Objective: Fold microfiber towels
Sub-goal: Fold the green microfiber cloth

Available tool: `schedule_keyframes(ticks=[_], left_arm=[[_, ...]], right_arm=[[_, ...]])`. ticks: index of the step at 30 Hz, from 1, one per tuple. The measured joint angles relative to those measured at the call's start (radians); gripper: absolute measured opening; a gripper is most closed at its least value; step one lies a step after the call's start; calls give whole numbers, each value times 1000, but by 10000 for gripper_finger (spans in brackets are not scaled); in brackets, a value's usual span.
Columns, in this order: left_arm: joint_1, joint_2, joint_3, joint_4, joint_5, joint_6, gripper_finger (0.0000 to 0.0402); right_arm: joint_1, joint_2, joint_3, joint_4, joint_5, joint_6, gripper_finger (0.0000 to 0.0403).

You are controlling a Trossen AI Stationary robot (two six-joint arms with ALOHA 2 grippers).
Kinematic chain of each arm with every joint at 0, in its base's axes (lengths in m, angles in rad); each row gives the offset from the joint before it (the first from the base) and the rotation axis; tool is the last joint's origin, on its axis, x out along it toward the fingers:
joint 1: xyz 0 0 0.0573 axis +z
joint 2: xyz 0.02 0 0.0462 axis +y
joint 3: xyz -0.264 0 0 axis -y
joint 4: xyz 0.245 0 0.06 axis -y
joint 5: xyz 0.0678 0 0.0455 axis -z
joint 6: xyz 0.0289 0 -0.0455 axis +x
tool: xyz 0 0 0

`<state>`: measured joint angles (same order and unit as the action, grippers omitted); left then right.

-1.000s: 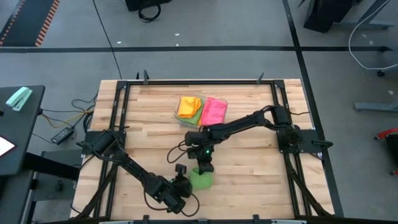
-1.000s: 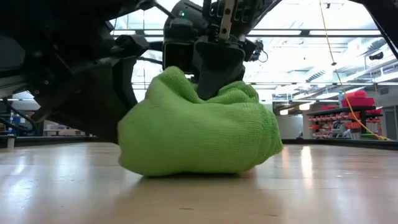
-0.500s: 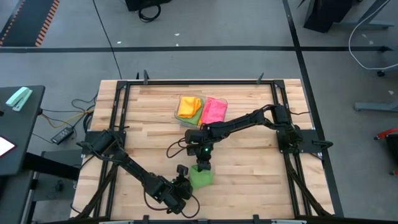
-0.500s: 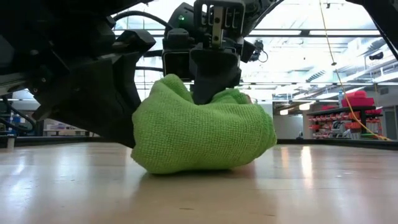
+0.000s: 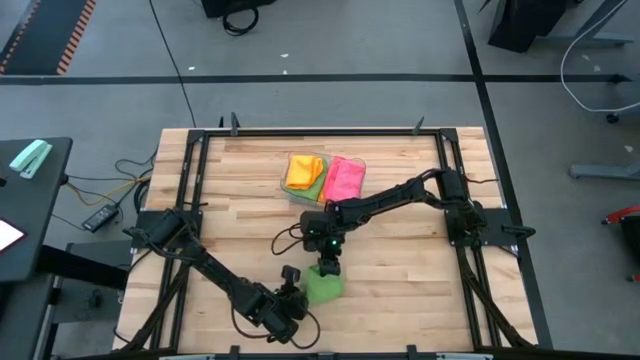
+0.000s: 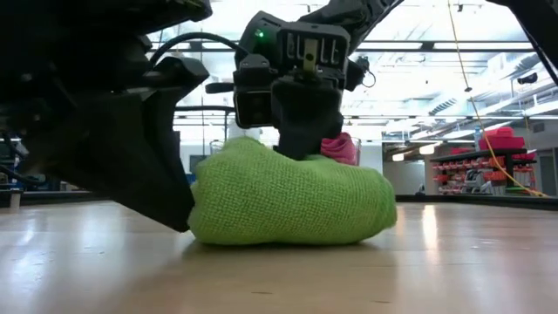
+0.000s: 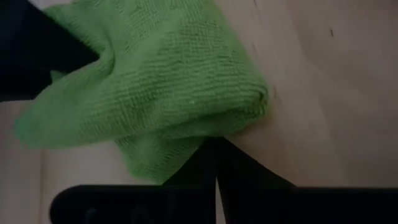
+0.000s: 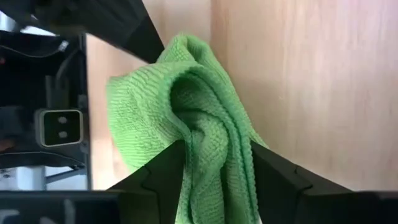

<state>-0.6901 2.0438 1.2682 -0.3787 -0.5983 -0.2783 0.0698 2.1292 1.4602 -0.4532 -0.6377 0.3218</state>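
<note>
A green microfiber towel (image 5: pixel 322 287) lies bunched on the table near its front edge, resting on its underside (image 6: pixel 288 237). My left gripper (image 7: pixel 216 146) is shut at the towel's left edge (image 5: pixel 303 292). My right gripper (image 8: pixel 217 149) stands open over the towel's top (image 6: pixel 307 144), its fingers astride a raised fold. Orange (image 5: pixel 302 170) and pink (image 5: pixel 345 178) towels lie folded at the table's far middle, with a green one (image 5: pixel 315 190) under the orange. My left gripper is shut on the towel's edge (image 7: pixel 205 134), where the cloth covers the fingertips; one layer or several, I cannot tell. It comes slanting down from the table's left. The towel lies on the table. My right gripper slants down from the far side onto the towel's top. Its open fingers (image 8: pixel 165 168) stand on either side of a raised fold (image 8: pixel 211 140), and the cloth lies against both inner sides. The towel rests on the table.
A clear tray (image 5: pixel 322 160) holds the folded towels at the far middle. Black frame rails (image 5: pixel 195 170) run along the table's left, right and far edges. Bare wood (image 5: pixel 420 290) lies to the right of the green towel.
The towel's bunched top, which stood up around my right gripper's fingers, has sunk, and the bundle now lies lower and flatter. It has stayed in about the same place on the table. My right gripper has dropped slightly and rolled.
</note>
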Motion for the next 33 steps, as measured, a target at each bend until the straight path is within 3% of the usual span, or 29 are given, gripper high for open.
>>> schedule_keyframes(ticks=[10,18,24,28,33], left_arm=[[-26,-55,2,-89,-21,-25,13],[-44,-75,64,-104,-24,3,19],[-32,-75,100,-90,-36,30,30],[-12,-75,100,-77,-36,-5,22],[22,-75,100,-70,-37,-17,13]], right_arm=[[40,0,-6,18,85,-44,177],[40,0,20,42,85,-73,177],[55,0,63,64,106,-130,177],[68,0,62,69,192,-154,177],[84,0,62,83,199,-165,177]])
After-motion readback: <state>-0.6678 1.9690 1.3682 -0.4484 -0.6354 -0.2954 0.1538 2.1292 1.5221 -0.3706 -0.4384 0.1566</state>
